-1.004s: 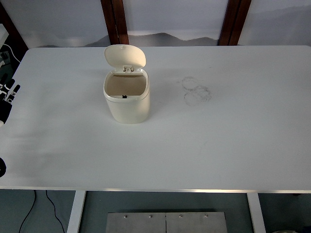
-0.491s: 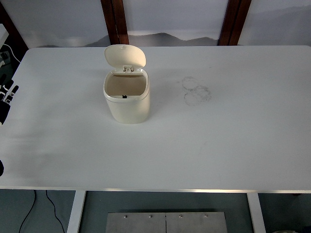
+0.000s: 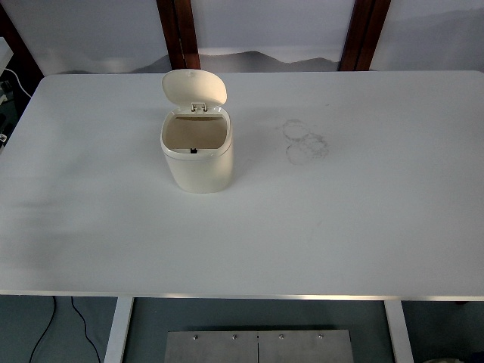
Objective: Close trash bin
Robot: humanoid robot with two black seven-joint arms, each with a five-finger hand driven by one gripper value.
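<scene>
A small cream trash bin (image 3: 198,160) stands on the white table (image 3: 340,227), left of the middle. Its hinged lid (image 3: 194,88) is swung up and back, standing nearly upright behind the opening. The inside of the bin shows brownish and looks empty. Neither of my hands shows in the head view.
Faint grey ring marks (image 3: 305,141) stain the tabletop to the right of the bin. Two dark wooden posts (image 3: 178,34) rise behind the far edge. A metal plate (image 3: 257,346) lies on the floor below the near edge.
My left hand, seen at the far left edge a second ago, has drawn back out of the picture. The bin and its lid have not moved.
</scene>
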